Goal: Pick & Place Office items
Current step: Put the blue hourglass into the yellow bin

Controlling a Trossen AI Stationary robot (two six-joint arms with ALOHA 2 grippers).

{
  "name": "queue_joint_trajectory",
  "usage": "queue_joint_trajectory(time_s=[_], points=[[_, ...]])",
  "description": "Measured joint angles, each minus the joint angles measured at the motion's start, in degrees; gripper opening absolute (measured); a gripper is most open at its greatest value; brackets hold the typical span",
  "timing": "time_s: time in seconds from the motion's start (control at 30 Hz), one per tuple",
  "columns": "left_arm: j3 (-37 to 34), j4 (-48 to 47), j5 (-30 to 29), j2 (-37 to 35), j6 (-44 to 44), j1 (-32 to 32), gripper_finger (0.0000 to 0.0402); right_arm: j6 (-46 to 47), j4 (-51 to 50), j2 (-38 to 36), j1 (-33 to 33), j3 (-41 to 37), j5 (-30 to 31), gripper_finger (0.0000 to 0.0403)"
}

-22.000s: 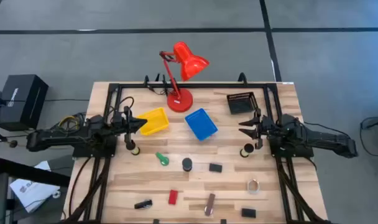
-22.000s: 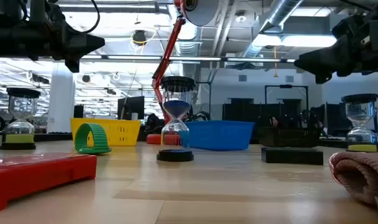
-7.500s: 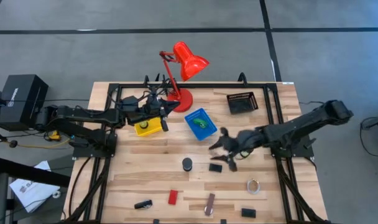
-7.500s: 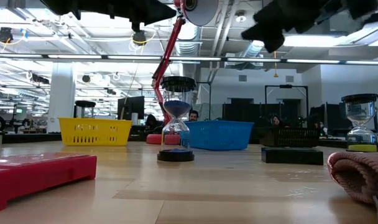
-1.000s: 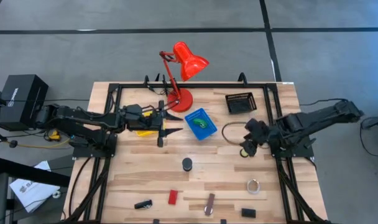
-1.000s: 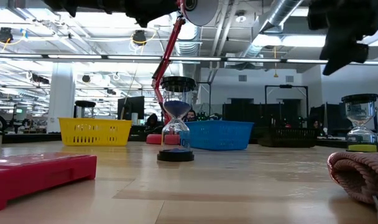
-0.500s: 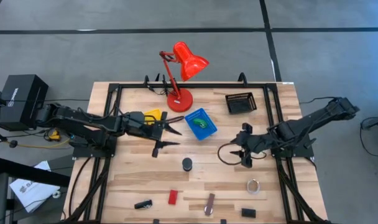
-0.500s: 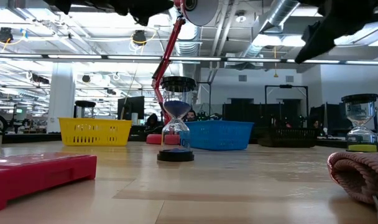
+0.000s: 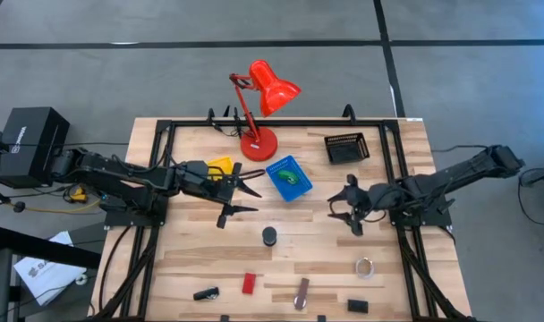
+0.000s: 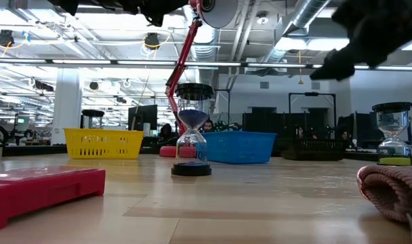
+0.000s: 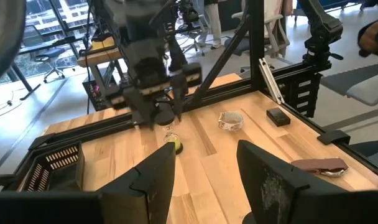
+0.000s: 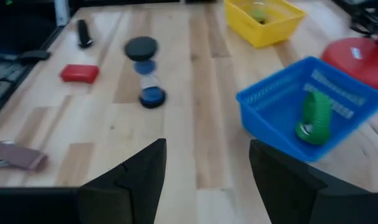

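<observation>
My left gripper (image 9: 235,200) hangs open and empty above the table, in front of the yellow tray (image 9: 221,166). My right gripper (image 9: 345,212) is open and empty too, held above the table right of the middle and pointing toward its left. Between them stands an hourglass with a black top (image 9: 269,236) (image 12: 145,71). A red block (image 9: 248,283), a black piece (image 9: 206,293), a brown-silver bar (image 9: 301,293), a black block (image 9: 358,306) and a silvery ring (image 9: 364,266) lie near the front edge. A green piece (image 12: 313,115) lies in the blue tray (image 9: 281,183).
A red desk lamp (image 9: 257,134) stands at the far edge between the trays, with a black mesh tray (image 9: 345,148) to its right. A second small hourglass (image 11: 171,140) stands under my right gripper. Black frame rails (image 9: 165,134) run along the table's sides.
My right gripper has come down nearer the table, and its wrist has rolled and tipped so the fingers now point toward the table's left. My left gripper has swung a little toward the near edge. The green piece has moved from the table into the blue tray.
</observation>
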Motion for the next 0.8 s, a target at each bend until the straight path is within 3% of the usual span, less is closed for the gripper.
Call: queue_joint_trajectory(time_s=[0.27,0.8], points=[[0.00,0.31,-0.02,0.00,0.21,0.00,0.0168,-0.40,8.76,-4.11,-5.18,-7.18,-1.19,0.0221],[0.00,0.33,-0.07,0.00,0.40,0.02,0.0164,1.66,9.21,-3.98,-9.17,-7.44,-1.07,0.0221]])
